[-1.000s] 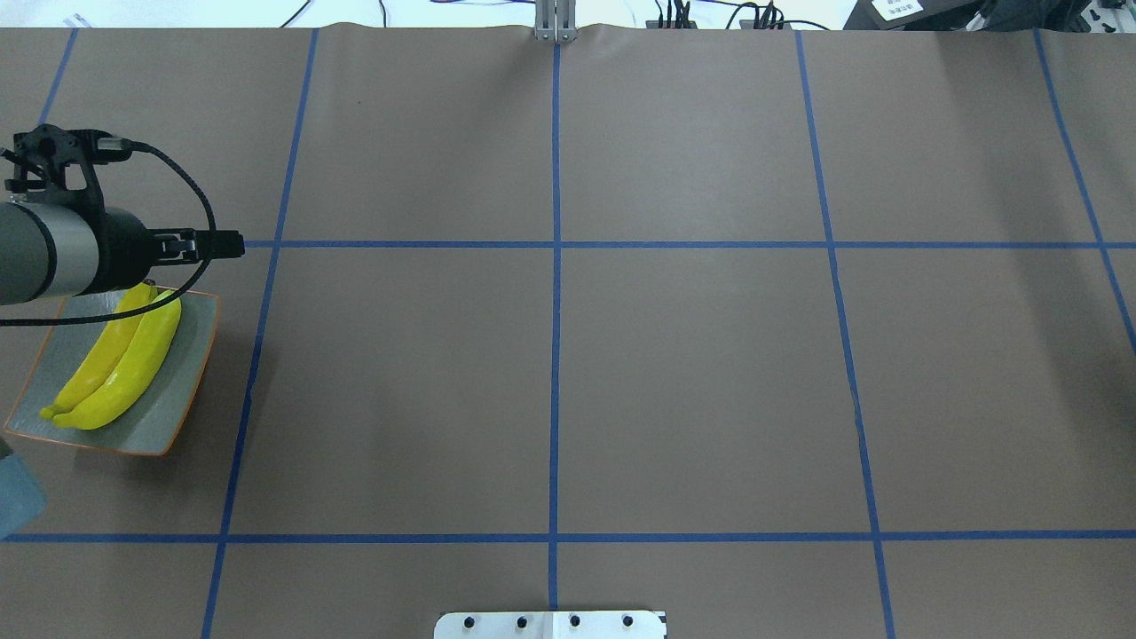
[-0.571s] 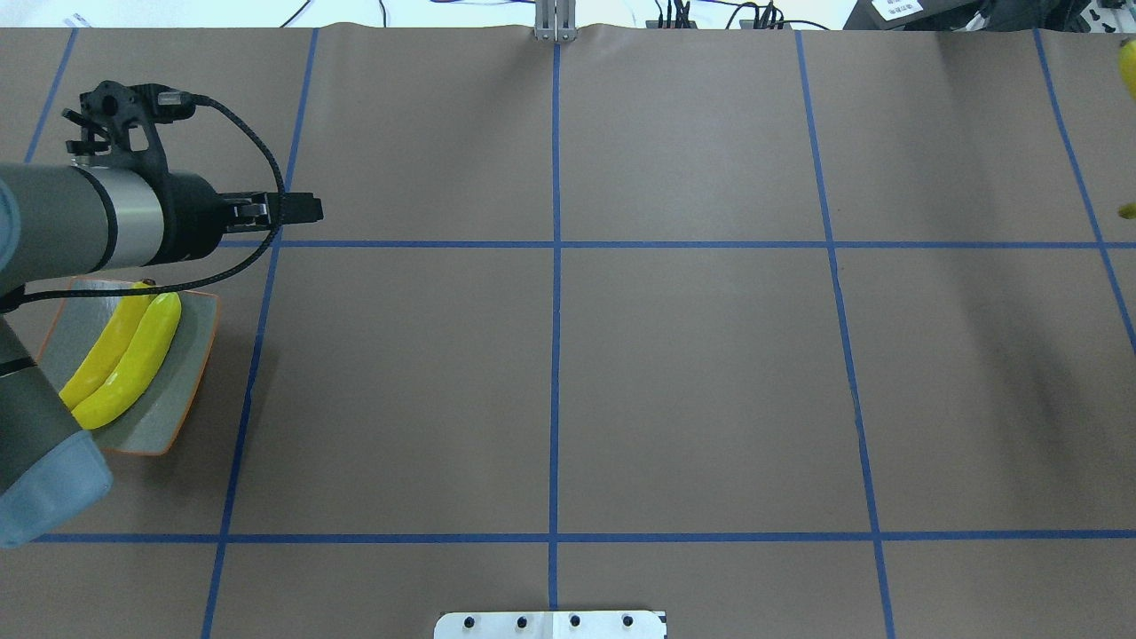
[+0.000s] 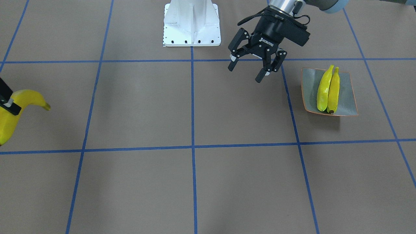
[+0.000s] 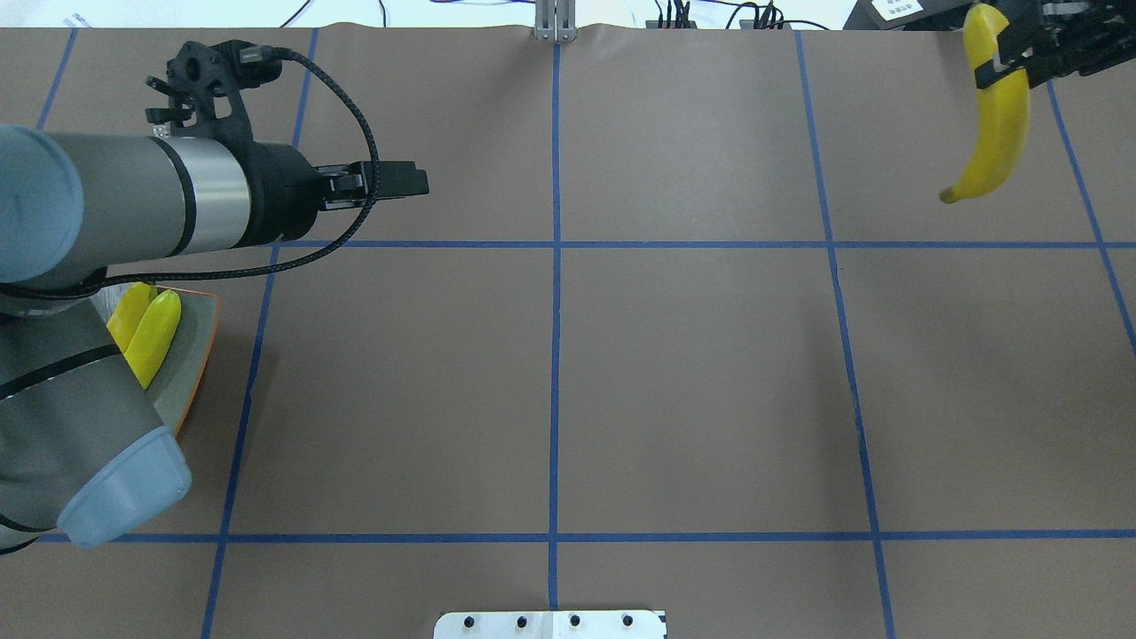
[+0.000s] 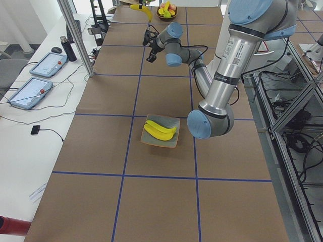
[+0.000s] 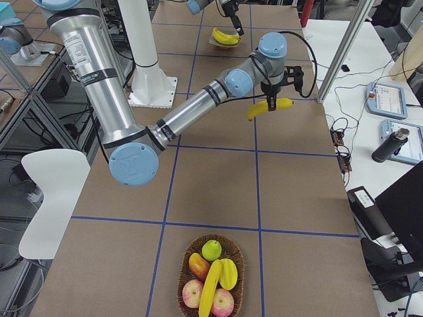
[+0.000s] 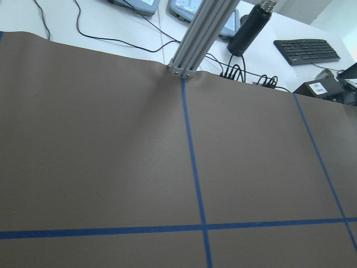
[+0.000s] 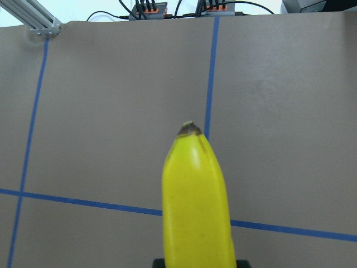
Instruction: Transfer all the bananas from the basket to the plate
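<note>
Top view: L arm (image 4: 133, 204) hides most of the plate (image 4: 193, 346). Fruit basket (image 6: 182, 271) sits bottom middle of the right-side view, maybe w/ one banana (image 6: 210, 290) left. Two yellow bananas (image 3: 325, 91) lie side by side on the plate. R gripper (image 4: 992, 64) pinches a third banana (image 4: 1001, 133), upper right. L gripper (image 3: 245, 72) jaws spread. Since 0.6 s ago both moved toward the middle.
</note>
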Controlling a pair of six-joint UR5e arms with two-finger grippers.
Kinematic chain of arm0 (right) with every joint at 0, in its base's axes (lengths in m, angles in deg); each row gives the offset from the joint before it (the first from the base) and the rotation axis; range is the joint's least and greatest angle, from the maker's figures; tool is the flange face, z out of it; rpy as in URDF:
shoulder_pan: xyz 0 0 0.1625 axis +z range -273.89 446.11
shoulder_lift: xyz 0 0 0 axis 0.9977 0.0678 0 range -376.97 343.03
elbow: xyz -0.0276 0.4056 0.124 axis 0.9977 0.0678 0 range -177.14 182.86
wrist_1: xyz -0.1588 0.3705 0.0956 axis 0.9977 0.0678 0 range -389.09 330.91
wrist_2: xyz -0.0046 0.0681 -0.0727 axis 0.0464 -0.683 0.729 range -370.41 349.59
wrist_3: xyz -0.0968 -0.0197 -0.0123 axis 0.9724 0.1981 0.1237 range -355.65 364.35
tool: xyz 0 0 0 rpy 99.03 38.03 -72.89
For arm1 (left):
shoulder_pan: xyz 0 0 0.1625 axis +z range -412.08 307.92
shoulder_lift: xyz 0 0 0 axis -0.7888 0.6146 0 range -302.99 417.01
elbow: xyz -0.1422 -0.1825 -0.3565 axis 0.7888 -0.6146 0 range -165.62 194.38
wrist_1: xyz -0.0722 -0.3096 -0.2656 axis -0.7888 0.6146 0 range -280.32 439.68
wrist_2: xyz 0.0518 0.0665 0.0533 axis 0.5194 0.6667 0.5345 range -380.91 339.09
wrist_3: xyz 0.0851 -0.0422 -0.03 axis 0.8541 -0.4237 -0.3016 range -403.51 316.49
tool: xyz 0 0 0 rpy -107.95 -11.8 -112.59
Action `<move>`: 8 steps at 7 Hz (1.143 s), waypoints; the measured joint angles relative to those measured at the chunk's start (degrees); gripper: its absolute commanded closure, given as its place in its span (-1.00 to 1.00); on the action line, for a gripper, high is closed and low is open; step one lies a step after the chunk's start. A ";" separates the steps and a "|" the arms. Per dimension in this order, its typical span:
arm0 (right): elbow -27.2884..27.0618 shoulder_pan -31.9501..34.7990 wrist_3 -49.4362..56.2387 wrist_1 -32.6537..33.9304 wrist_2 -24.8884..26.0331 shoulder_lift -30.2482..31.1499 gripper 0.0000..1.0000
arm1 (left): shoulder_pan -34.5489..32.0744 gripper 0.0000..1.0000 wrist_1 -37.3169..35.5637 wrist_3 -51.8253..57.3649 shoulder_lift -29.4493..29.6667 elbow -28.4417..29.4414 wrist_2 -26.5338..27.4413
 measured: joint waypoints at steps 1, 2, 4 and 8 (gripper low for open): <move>-1.42 -2.63 -9.91 0.12 1.61 -2.23 1.00 | 1.38 -0.99 2.53 -2.45 1.57 0.28 0.10; -2.33 -5.79 -19.06 0.25 4.26 -4.56 1.00 | 2.21 -0.99 5.15 -3.84 2.80 0.60 0.21; -3.29 -11.74 -31.78 0.35 9.02 -8.91 1.00 | 3.41 -0.98 7.26 -4.42 6.03 1.27 0.23; -7.15 -19.95 -32.70 -12.42 11.36 -9.63 1.00 | 7.08 -0.98 10.79 -1.35 8.45 2.01 -1.32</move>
